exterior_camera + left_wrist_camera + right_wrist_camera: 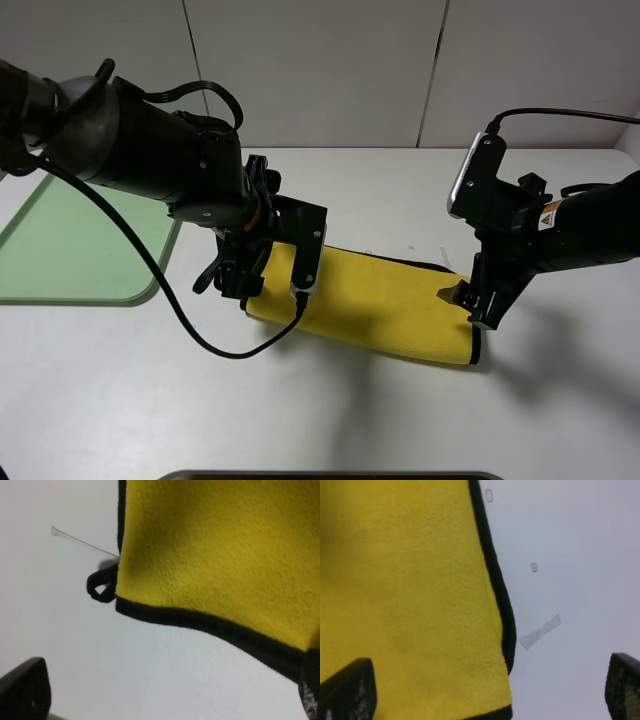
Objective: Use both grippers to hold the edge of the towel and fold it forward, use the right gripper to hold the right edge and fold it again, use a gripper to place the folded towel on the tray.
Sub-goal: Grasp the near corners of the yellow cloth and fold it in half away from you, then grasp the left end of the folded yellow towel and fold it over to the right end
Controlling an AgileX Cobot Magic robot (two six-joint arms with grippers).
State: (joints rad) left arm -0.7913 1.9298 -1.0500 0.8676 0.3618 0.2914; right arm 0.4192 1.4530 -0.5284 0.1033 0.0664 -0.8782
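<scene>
While the yellow towel lies folded on the bench, right of the green tray, the left pincer hangs spread apart over its left end, the right pincer likewise over its right end.

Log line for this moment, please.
left end effector: open, over towel left end | right end effector: open, at towel right end | tray: towel not on it
</scene>
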